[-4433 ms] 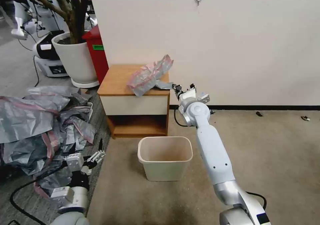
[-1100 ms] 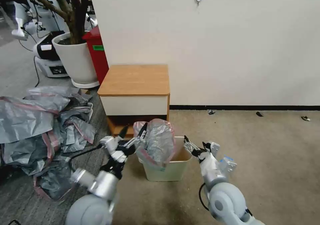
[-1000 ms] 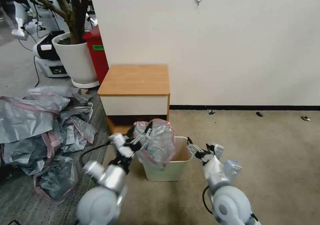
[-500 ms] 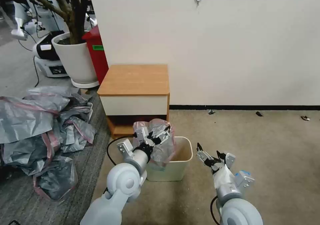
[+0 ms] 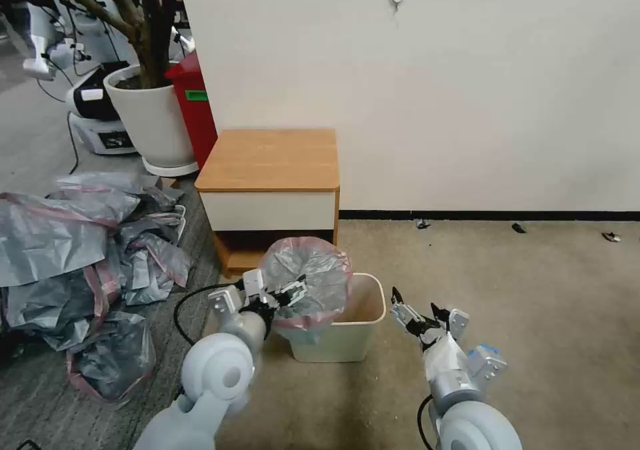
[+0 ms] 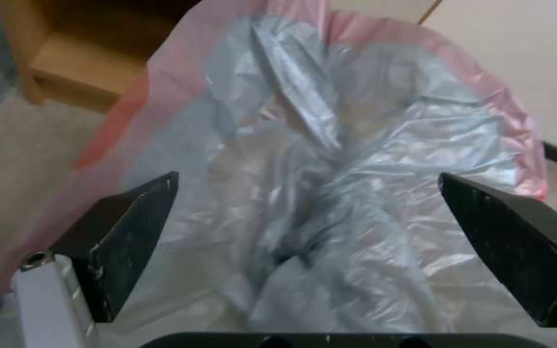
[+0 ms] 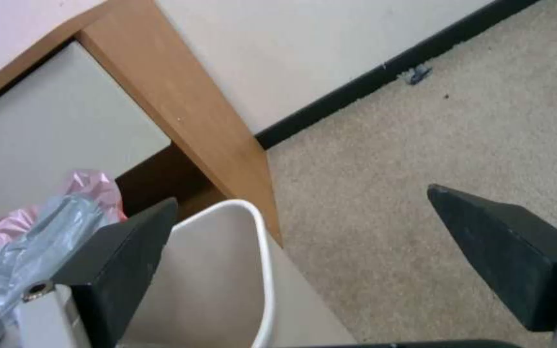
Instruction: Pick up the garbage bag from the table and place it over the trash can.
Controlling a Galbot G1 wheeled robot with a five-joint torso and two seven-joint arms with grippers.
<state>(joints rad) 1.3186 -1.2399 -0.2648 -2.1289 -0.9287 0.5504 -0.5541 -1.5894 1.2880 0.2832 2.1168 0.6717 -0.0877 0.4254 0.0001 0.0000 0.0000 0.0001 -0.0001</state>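
The garbage bag [image 5: 308, 278], thin, light and likely slippery, sags over the trash can [image 5: 360, 333] ahead of the released left tool [image 5: 288, 295], its pink rim the likeliest hold, while the right tool [image 5: 415, 311] waits spread open beside the can

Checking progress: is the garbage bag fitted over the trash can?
Not fitted. The garbage bag sits bunched over the trash can's left side.

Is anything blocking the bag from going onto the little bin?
Nothing visible is. The garbage bag already sits bunched over the left side of the trash can; the right side is still bare. The left gripper is open at the bag, and the right gripper is open beside the can.
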